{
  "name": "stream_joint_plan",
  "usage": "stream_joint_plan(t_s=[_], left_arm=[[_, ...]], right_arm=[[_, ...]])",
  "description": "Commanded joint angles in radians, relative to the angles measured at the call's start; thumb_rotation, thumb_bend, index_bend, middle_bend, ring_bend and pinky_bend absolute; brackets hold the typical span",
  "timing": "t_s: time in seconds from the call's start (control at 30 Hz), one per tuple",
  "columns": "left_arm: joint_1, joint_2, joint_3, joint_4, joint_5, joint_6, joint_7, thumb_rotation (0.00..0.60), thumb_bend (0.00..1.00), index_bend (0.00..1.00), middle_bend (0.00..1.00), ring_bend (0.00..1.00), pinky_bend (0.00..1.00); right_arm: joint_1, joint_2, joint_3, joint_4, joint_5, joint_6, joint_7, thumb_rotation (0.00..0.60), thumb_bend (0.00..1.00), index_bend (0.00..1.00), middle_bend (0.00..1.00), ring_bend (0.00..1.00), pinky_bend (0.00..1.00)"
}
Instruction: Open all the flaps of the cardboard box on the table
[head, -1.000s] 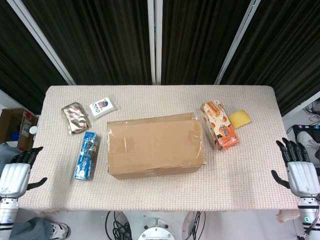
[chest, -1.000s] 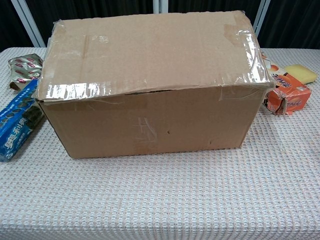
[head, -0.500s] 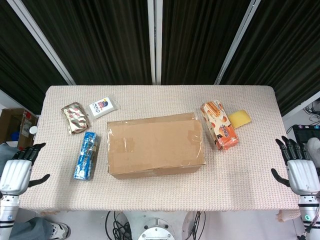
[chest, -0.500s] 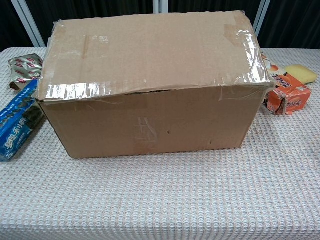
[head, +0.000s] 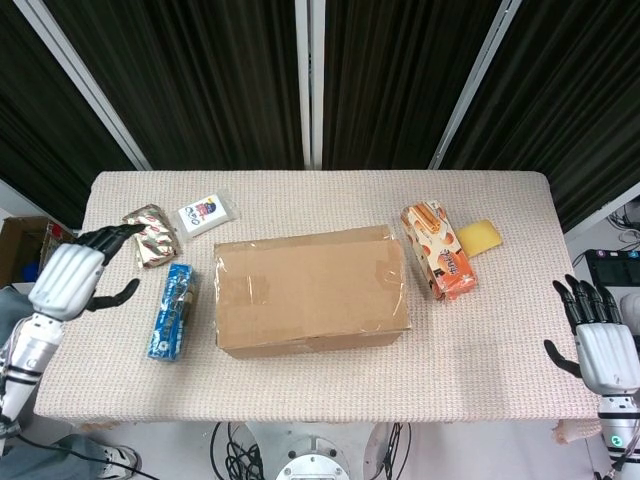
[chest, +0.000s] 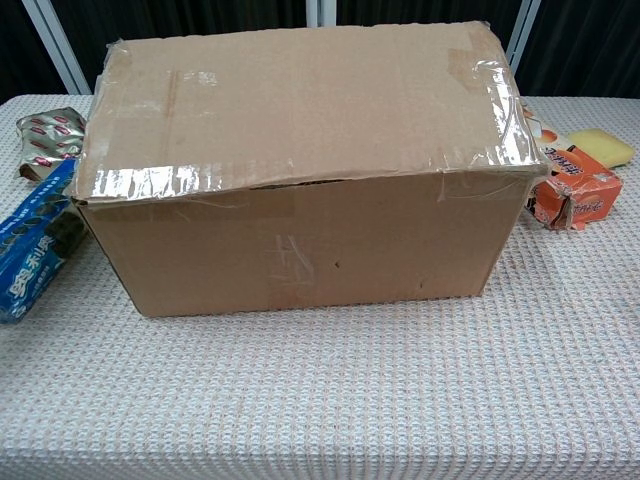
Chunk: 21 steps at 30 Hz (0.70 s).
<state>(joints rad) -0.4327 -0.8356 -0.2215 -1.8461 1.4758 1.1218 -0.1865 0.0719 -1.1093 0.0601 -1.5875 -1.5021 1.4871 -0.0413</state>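
Presently: cardboard box (head: 311, 291), flaps closed, centre frame on surface (head: 500, 340), long axis left-right. Left hand (head: 68, 280), fingers released, empty, nearer; right hand (head: 604, 348), lower right, likewise released.

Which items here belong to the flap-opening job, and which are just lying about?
Job: cardboard box, flaps shut; left hand, open, raised over the table's left edge; right hand, open at the table's right edge.

Lying about: blue biscuit pack, brown snack packet, white pouch, orange packet, yellow sponge.
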Motion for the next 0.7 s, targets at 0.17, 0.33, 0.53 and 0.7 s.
stream_joint_plan(t_s=[0.17, 0.33, 0.53, 0.7], left_arm=[[-0.234, 0.042, -0.088, -0.028, -0.169, -0.309, -0.058, 0.474, 0.35, 0.13, 0.20, 0.19, 0.28], [-0.339, -0.006, -0.092, -0.013, -0.276, -0.450, -0.029, 0.459, 0.36, 0.13, 0.21, 0.19, 0.28], [-0.410, -0.062, -0.078, 0.007, -0.331, -0.508, 0.018, 0.444, 0.36, 0.13, 0.23, 0.19, 0.29], [-0.455, -0.085, -0.060, 0.027, -0.384, -0.554, 0.049, 0.438, 0.37, 0.13, 0.24, 0.19, 0.29]], right_arm=[[-0.017, -0.001, -0.006, 0.013, -0.001, 0.019, 0.015, 0.600, 0.18, 0.00, 0.00, 0.00, 0.00], [-0.027, -0.008, -0.007, 0.020, -0.001, 0.031, 0.023, 0.600, 0.18, 0.00, 0.00, 0.00, 0.00], [-0.033, -0.017, -0.002, 0.025, 0.010, 0.037, 0.020, 0.600, 0.18, 0.00, 0.00, 0.00, 0.00], [-0.035, -0.016, 0.001, 0.025, 0.010, 0.041, 0.022, 0.600, 0.18, 0.00, 0.00, 0.00, 0.00]])
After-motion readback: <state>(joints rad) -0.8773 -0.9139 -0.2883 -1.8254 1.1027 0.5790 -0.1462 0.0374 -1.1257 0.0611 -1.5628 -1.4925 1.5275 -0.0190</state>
